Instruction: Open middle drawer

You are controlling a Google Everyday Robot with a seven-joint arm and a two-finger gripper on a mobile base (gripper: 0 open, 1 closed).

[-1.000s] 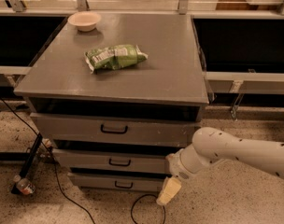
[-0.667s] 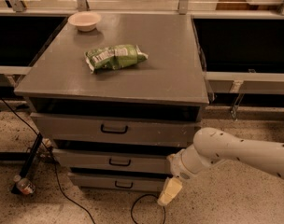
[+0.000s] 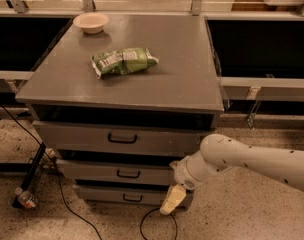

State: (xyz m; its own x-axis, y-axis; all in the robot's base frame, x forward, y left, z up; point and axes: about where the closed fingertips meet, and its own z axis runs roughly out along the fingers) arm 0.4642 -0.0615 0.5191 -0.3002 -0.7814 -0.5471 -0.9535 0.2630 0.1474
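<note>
The grey cabinet has three stacked drawers. The middle drawer is a wide shallow grey front with a small black bar handle at its centre. A dark gap runs above it. My gripper hangs from the white arm at the cabinet's lower right front. It is level with the bottom drawer and lies below and to the right of the middle drawer's handle, not touching it.
The top drawer has a wider black handle. A green snack bag and a white bowl lie on the cabinet top. Black cables and a small bottle lie on the speckled floor.
My gripper has shifted slightly left, toward the drawer fronts. The drawers have not moved.
</note>
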